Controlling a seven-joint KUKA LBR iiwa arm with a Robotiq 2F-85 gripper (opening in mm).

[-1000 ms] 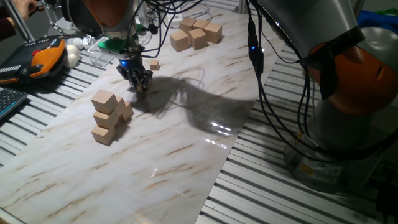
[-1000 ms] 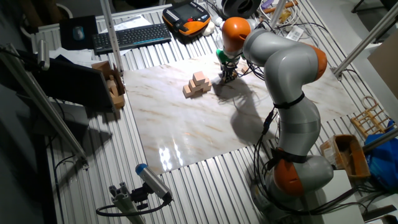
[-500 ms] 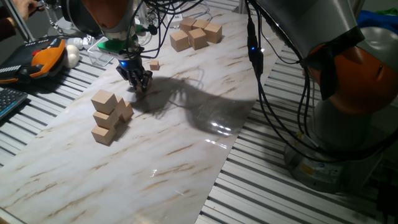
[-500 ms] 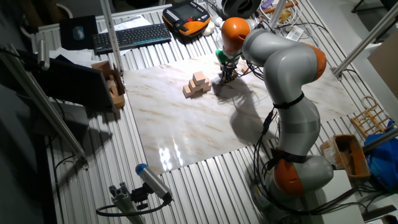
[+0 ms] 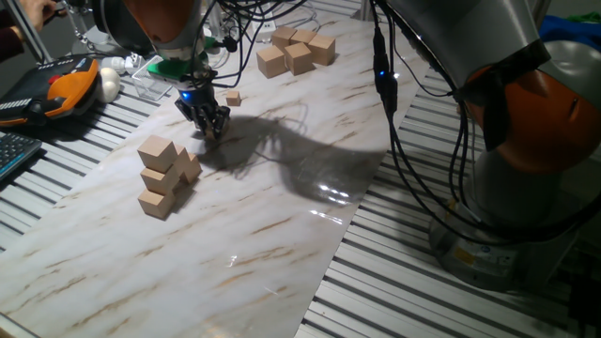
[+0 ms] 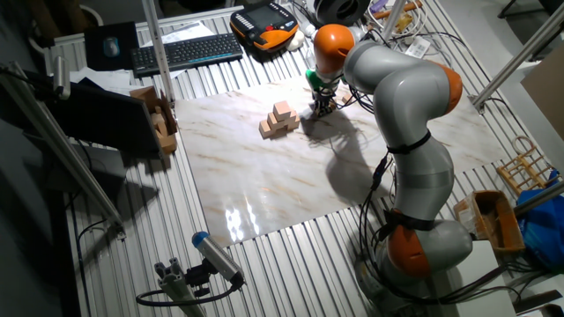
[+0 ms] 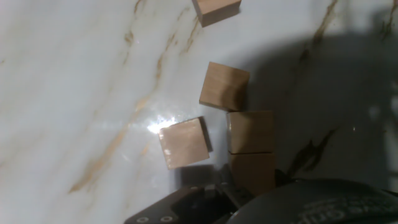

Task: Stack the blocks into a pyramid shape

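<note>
Hand view shows the gripper (image 7: 249, 186) low over the blocks (image 7: 249, 132) on the marble board (image 7: 74, 93), its grip state unclear.

Arm bends over marble board (image 6: 264, 176); gripper (image 6: 321, 107) low beside stacked tan cubes (image 6: 280, 120); keyboard (image 6: 187, 51) behind.

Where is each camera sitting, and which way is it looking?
One fixed view: raised above the table, looking down at a slant across the marble board; shows the gripper and arm.
The other fixed view: high up, looking down at the whole arm and table.
Hand view: on the hand, looking straight down at tiny blocks; only the gripper's dark base shows.
Both fixed views share the cube stack.
</note>
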